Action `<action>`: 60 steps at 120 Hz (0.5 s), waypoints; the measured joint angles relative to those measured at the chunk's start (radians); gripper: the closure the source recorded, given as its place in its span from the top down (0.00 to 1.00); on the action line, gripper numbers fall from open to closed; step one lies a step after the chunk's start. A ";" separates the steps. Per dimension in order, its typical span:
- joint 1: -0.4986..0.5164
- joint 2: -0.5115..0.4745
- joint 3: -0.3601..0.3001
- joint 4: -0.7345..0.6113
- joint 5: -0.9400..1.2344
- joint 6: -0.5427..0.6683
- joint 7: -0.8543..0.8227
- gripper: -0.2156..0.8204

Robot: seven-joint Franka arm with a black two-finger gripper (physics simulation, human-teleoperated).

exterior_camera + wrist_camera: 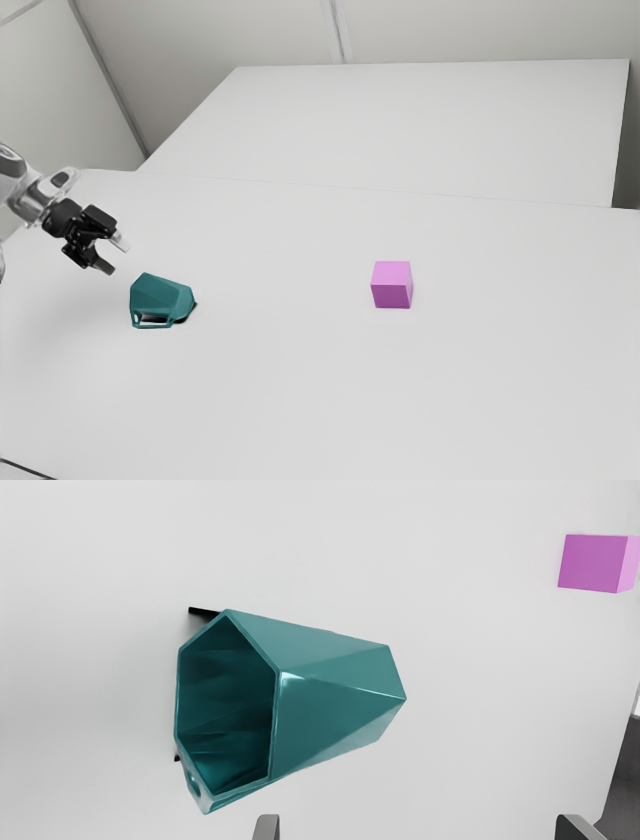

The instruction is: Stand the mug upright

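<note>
The teal faceted mug [160,297] lies on its side on the white table, its handle toward the exterior view's bottom. My black gripper [118,256] hangs above and to the exterior view's left of it, apart from the mug. In the wrist view the mug [330,700] shows its dark hollow mouth at one end and its narrower base at the other, with part of the handle at the rim. The fingertips of the gripper [417,827] stand wide apart there, nothing held between them.
A pink-purple cube [391,285] rests on the table [300,400], well to the exterior view's right of the mug. The table's far edge runs behind them, with another white surface [420,130] beyond it. A dark cable [28,469] lies at the exterior view's lower left corner.
</note>
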 joint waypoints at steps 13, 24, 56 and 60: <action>0.010 0.054 -0.001 0.000 -0.064 0.001 0.075 0.79; 0.011 0.085 -0.003 -0.005 -0.097 0.001 0.129 0.79; 0.012 0.095 -0.026 -0.085 -0.181 0.000 0.246 0.79; 0.012 0.096 -0.028 -0.089 -0.188 -0.001 0.257 0.79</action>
